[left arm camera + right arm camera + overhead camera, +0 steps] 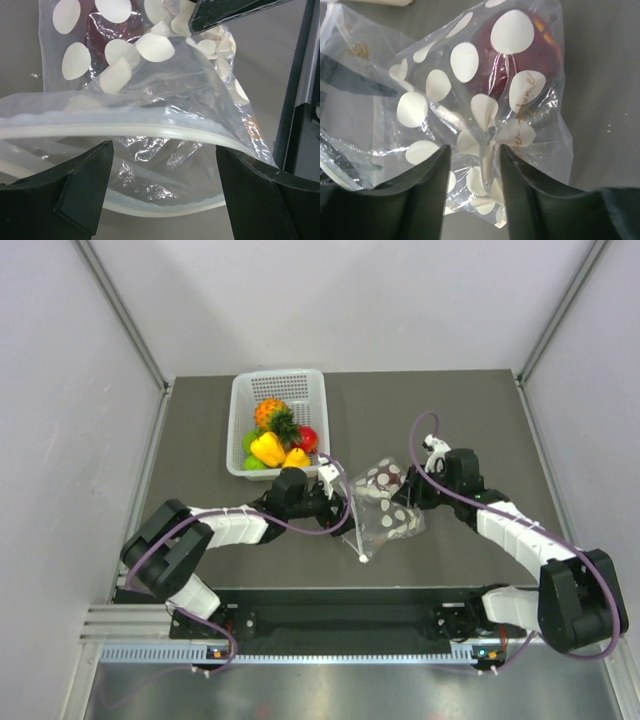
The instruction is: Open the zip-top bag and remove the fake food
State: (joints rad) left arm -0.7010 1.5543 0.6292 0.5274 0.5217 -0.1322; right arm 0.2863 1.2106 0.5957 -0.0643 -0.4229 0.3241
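The zip-top bag point(388, 508) is over the dark table between my two grippers. It is clear plastic with white dots. A dark maroon piece point(520, 55) is inside it, also seen in the top view point(386, 477). My right gripper point(472, 155) is opening around a bunched fold of the bag point(465, 100); in the top view the right gripper point(413, 492) is at the bag's right side. My left gripper point(162, 160) is open, with the bag's parted zip strip point(125, 131) across the gap. In the top view the left gripper point(338, 502) is at the bag's left edge.
A white perforated basket point(243, 390) stands at the back left. It holds an orange pineapple point(270, 412), a yellow pepper point(268, 448), a red apple point(307, 437) and green pieces point(250, 441). Grey walls close in the table on three sides.
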